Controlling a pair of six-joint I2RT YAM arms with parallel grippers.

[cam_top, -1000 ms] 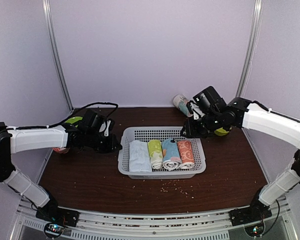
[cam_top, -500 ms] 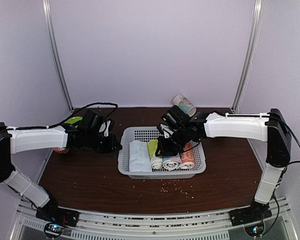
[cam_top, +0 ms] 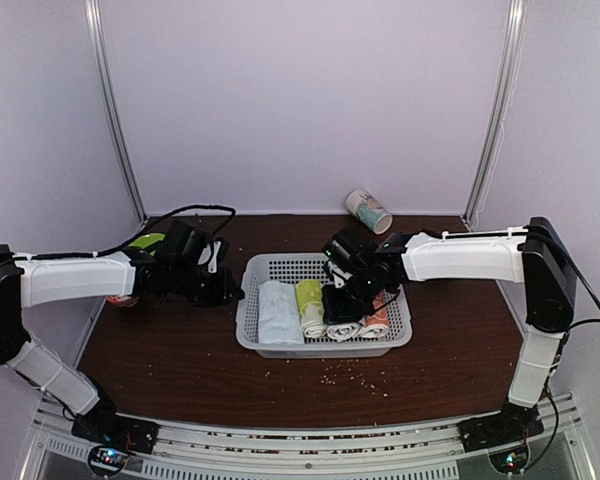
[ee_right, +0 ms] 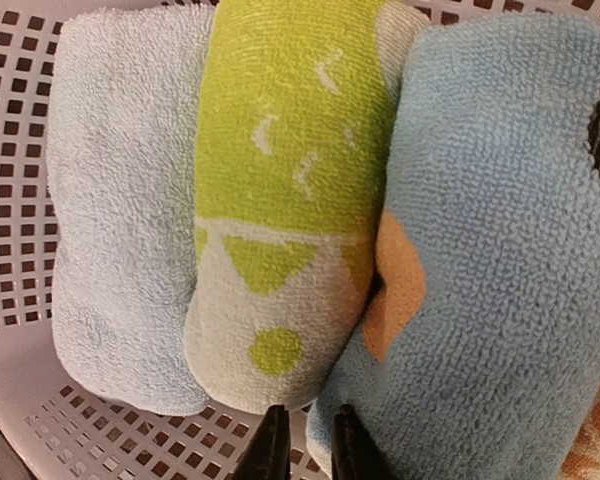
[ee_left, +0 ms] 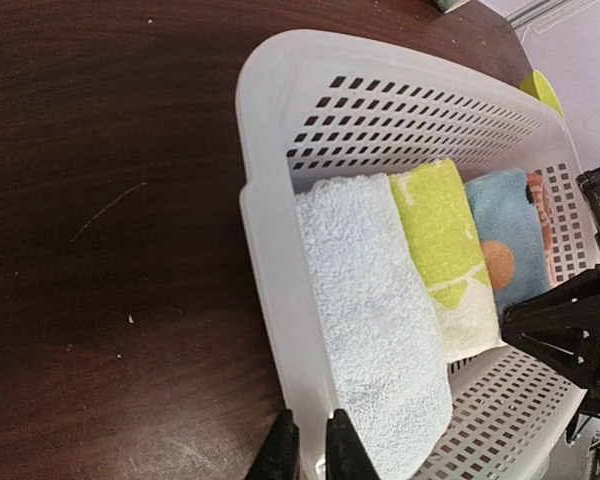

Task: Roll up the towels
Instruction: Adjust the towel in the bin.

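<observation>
1. The top external view looks down and forward from high behind the arm bases, far enough to hold the whole table [cam_top: 160,350], with the basket [cam_top: 246,318] at frame centre.
2. The left wrist view sits near, tilted down at the basket's left end from outside.
3. The right wrist view looks straight down, very close, on the yellow-green rolled towel [ee_right: 290,150] and the light blue towel [ee_right: 500,200].
4. All three share the basket and the yellow-green rolled towel.
</observation>
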